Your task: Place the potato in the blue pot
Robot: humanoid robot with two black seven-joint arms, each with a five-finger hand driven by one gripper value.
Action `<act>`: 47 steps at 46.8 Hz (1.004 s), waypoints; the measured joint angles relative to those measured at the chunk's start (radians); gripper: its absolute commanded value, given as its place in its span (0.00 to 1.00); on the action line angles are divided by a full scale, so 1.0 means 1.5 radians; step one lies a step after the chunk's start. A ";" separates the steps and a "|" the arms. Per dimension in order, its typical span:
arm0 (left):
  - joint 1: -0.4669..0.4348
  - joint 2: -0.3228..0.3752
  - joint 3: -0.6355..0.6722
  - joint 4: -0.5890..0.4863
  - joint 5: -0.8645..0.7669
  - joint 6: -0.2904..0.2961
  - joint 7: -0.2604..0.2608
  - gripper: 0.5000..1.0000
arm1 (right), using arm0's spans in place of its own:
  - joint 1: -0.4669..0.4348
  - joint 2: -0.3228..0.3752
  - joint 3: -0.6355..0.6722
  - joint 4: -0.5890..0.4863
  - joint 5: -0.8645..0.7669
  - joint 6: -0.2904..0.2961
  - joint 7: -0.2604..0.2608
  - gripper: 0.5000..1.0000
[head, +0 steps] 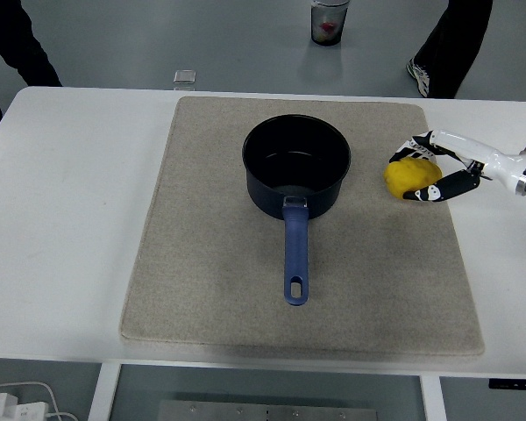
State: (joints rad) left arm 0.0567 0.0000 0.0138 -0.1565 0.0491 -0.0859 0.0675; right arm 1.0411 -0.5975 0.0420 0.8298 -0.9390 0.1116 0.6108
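A yellow potato is held just above the beige mat near its right edge. My right hand comes in from the right and has its fingers curled around the potato, one above it and one below. The blue pot stands at the mat's middle, empty, its handle pointing toward the near edge. The potato is to the right of the pot, apart from it. The left arm is out of view.
The white table surrounds the mat. A small clear square object sits just past the table's far edge. A cup stands on the floor beyond. A person's legs show at the top right and top left.
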 measured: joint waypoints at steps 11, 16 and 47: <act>0.000 0.000 0.000 0.000 0.000 0.000 0.000 0.99 | 0.034 0.000 -0.001 0.000 0.047 0.006 0.000 0.00; 0.000 0.000 0.000 0.000 0.000 0.000 0.000 0.99 | 0.042 0.000 -0.001 0.000 0.048 0.006 0.000 0.00; 0.000 0.000 0.000 0.000 0.000 0.000 0.000 0.99 | 0.114 0.044 -0.020 -0.001 0.063 0.011 0.000 0.00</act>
State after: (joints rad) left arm 0.0568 0.0000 0.0140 -0.1565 0.0492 -0.0860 0.0675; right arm 1.2127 -0.5312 0.0118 0.8275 -0.8448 0.1273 0.6108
